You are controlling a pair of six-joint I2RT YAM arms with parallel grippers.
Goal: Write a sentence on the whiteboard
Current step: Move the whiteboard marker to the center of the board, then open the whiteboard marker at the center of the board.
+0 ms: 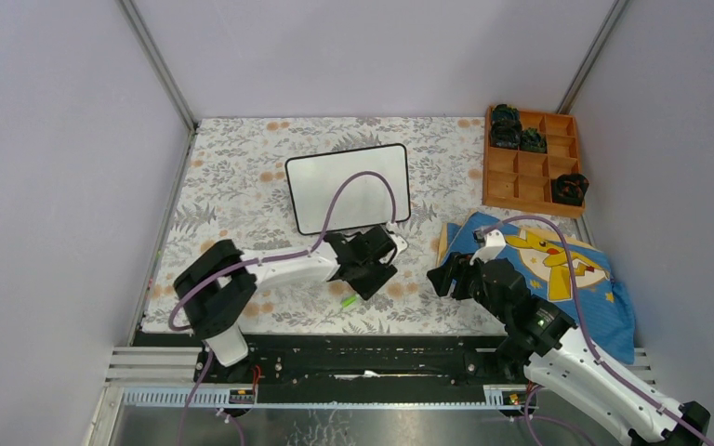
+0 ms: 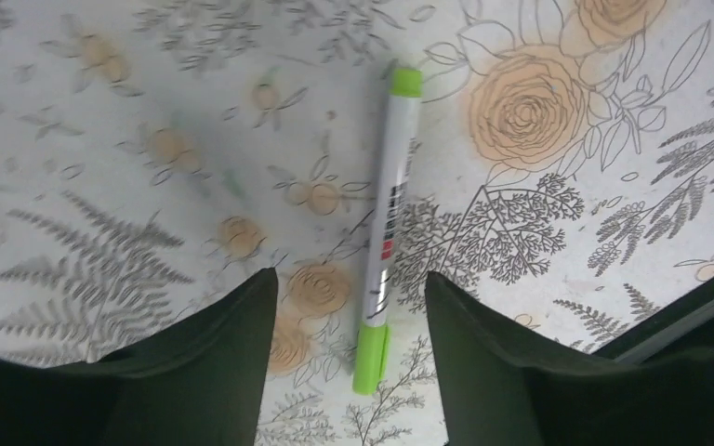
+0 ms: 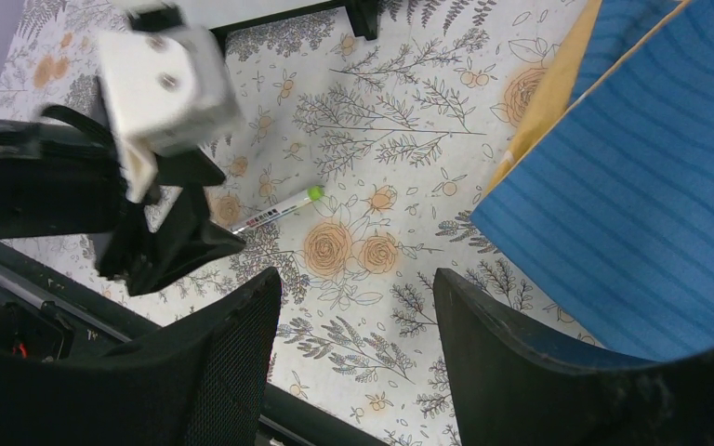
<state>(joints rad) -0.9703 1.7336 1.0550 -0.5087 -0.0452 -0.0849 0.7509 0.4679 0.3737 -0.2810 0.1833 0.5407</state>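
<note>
The whiteboard (image 1: 316, 186) lay on the far middle of the flowered tablecloth (image 1: 242, 177), turned a little off square. From above its face read as plain white, and any writing on it was too faint to make out. A purple cable (image 1: 375, 175) from the left arm arched over its right half. Just near of the board's near right corner, the left gripper (image 1: 363, 279) pointed down at the cloth. Its wrist camera showed the two dark fingers (image 2: 214, 362) spread wide, with a marker (image 2: 386, 223) lying flat on the cloth between them. The marker had a white barrel and lime-green ends, and neither finger was touching it. From above, only one green end of the marker (image 1: 347, 300) peeked out on the near side of that gripper. The right gripper (image 1: 442, 276) hung to the right of the marker, well apart from it, aimed leftward. Its fingers (image 3: 232, 353) were also spread, with only bare cloth between them, and its camera took in the marker (image 3: 274, 209) beside the left gripper's fingers. Just right of this gripper lay a blue cushion (image 1: 604, 297) printed with a yellow cartoon figure. Far right stood a wooden tray (image 1: 521, 181) with compartments, some of them holding small black objects (image 1: 505, 125).
</note>
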